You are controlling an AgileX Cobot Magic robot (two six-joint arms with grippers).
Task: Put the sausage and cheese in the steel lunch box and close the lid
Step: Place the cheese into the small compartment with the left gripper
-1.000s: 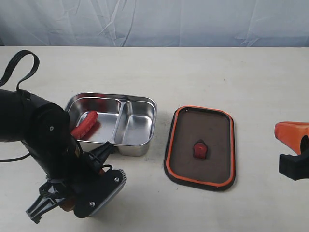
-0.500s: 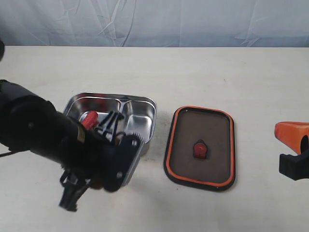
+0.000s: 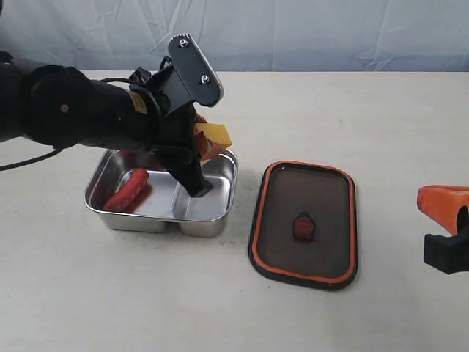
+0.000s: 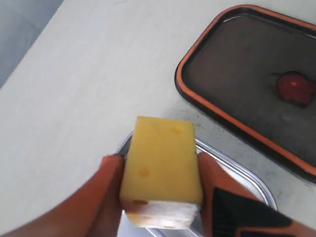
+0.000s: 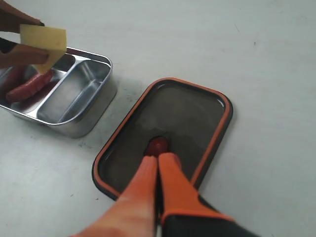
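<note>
Exterior view: left gripper clamps the cheese between its orange fingers, in the air over the steel lunch box. Sausage lies in the box's left compartment. Lid lies seal-up just right of the box. Right gripper pinched together, empty. I can't read the small yellow label on the left arm
</note>
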